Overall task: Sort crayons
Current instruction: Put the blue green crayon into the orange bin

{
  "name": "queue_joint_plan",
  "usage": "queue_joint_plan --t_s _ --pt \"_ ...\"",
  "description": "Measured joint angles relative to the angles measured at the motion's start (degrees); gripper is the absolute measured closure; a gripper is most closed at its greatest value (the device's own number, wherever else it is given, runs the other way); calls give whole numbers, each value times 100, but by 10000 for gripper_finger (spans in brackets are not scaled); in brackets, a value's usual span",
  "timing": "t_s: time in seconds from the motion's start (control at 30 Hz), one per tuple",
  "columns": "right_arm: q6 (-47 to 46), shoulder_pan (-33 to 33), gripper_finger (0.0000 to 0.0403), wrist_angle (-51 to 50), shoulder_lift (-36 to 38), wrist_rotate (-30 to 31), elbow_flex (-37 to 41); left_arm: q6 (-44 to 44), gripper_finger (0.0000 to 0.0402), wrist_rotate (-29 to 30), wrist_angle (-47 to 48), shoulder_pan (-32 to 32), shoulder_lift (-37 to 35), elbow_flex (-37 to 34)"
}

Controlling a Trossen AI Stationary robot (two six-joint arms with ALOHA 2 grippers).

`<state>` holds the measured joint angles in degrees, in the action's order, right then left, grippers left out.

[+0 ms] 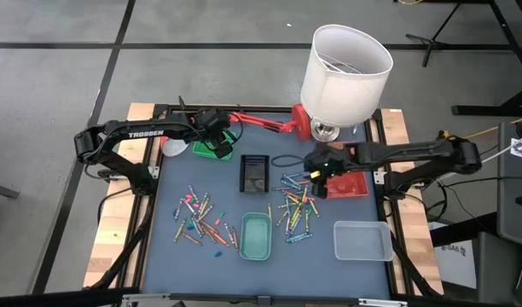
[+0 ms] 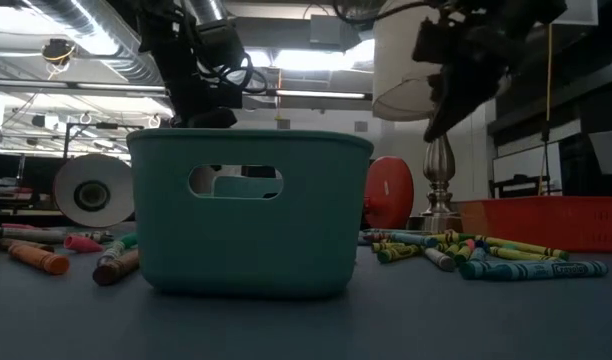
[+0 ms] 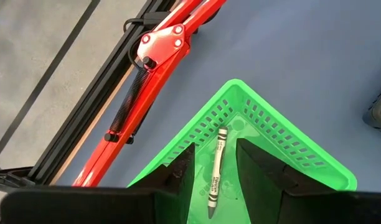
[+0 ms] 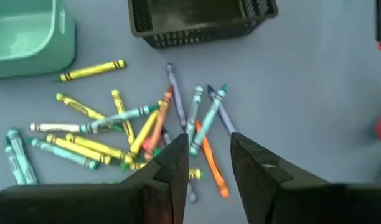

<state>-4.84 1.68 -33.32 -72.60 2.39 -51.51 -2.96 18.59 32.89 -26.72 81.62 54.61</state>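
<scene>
Left gripper (image 3: pixel 215 171) hangs over the green tray (image 3: pixel 290 146), fingers apart, a gray crayon (image 3: pixel 216 169) lying loose on the tray floor between them. Right gripper (image 4: pixel 208 163), parted too and holding nothing, hovers above the right-hand crayons (image 4: pixel 116 127) (a second heap (image 1: pixel 200 220) lies left of the teal bin (image 1: pixel 254 236)), possibly just clear of them.
</scene>
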Motion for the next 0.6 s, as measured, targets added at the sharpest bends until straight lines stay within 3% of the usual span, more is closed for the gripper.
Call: queue_joint_plan --t_s 0.6 --pt "-1 -16 285 940 -1698 13 2 -4 300 0 -14 0 0 0"
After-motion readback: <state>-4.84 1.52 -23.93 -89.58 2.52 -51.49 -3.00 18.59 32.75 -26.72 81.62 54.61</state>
